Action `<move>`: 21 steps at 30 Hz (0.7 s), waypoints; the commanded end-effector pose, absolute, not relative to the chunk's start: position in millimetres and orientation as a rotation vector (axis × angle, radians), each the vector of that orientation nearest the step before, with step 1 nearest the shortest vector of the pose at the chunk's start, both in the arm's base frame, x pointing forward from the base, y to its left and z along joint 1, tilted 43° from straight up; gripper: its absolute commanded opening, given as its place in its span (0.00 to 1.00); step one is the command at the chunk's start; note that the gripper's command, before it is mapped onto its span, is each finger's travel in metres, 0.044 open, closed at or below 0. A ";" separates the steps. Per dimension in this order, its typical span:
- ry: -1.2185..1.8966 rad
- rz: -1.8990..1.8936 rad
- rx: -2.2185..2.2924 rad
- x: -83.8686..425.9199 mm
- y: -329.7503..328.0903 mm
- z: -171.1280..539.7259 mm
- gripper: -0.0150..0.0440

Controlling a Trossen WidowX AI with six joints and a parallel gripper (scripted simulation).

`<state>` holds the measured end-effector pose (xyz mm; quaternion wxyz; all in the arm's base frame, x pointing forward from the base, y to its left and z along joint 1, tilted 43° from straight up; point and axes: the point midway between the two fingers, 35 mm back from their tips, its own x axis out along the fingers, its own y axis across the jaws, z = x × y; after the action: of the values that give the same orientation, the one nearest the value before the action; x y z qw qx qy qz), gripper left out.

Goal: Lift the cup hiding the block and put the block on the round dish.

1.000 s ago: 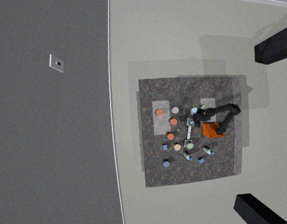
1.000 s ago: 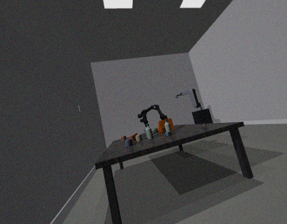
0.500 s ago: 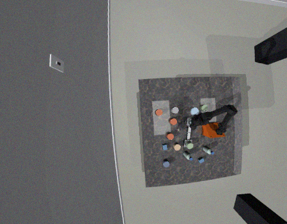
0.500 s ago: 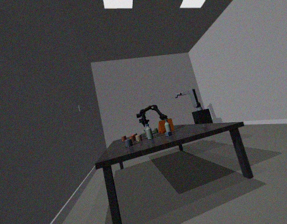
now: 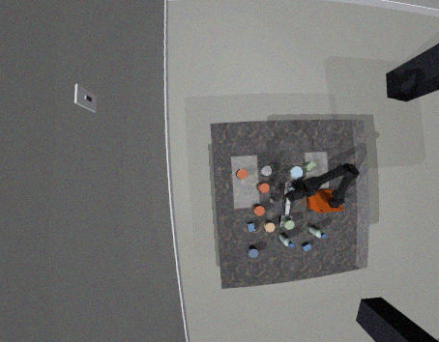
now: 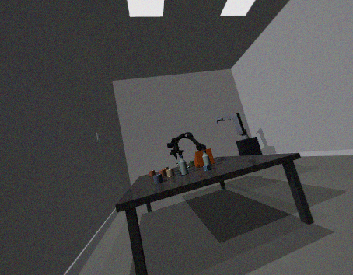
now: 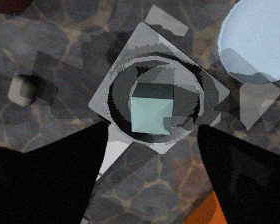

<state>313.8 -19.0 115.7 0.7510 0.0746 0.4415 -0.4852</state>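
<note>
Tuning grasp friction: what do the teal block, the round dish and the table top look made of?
Teal block: matte, plastic-like; flat even faces, crisp edges, no glare.
Round dish: pale blue, smooth, possibly plastic or glazed; uniform colour, no grain.
Table top: dark mottled stone look; pebble-like veined pattern. All guesses from the surface look.

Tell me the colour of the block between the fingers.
Pale mint green block; clearest in the wrist view.
</note>
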 end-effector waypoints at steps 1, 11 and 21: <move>0.968 -1.072 0.158 314.1 -27.4 106.3 0.69; 0.968 -1.072 0.158 315.9 -34.3 98.5 0.69; 0.967 -1.072 0.158 317.9 -45.2 86.8 0.69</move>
<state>318.1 -39.7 92.1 0.7497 0.0752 0.4410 -0.4877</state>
